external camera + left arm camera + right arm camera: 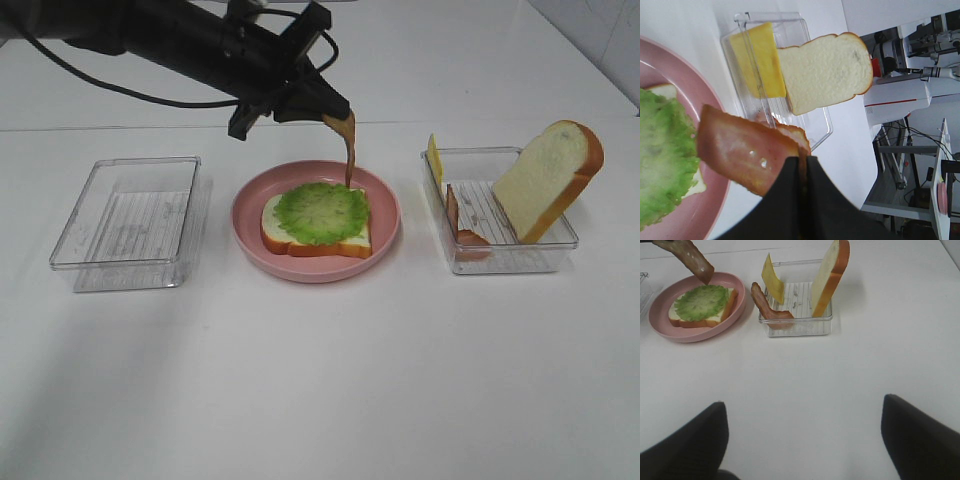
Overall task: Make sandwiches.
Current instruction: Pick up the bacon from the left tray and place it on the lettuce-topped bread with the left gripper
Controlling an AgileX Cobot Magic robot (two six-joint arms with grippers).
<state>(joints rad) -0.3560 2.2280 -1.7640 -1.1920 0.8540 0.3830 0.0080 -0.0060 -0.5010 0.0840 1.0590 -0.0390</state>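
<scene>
Two tools on record. The left tool point(338, 112) is clenched on the upper end of a bacon strip point(347, 145). The strip hangs limp, its lower tip at the far edge of the lettuce point(322, 212); contact cannot be told. The right tool point(802, 440) is released, its fingers spread wide over the white table point(805, 365). The lettuce lies flat on the lower bread slice point(300, 247), centred on the pink plate point(388, 215). Just right of the plate, the right tray point(500, 262) holds three things: a cheese square point(434, 158) on edge, a second bacon strip point(462, 228) slumped against the plate-side wall, and a tilted bread slice point(548, 180) rising above the rim. The left tray point(130, 225) stands apart on the plate's other side. The left arm crosses above the plate's far side. White walls; equipment racks stand beyond the table edge.
</scene>
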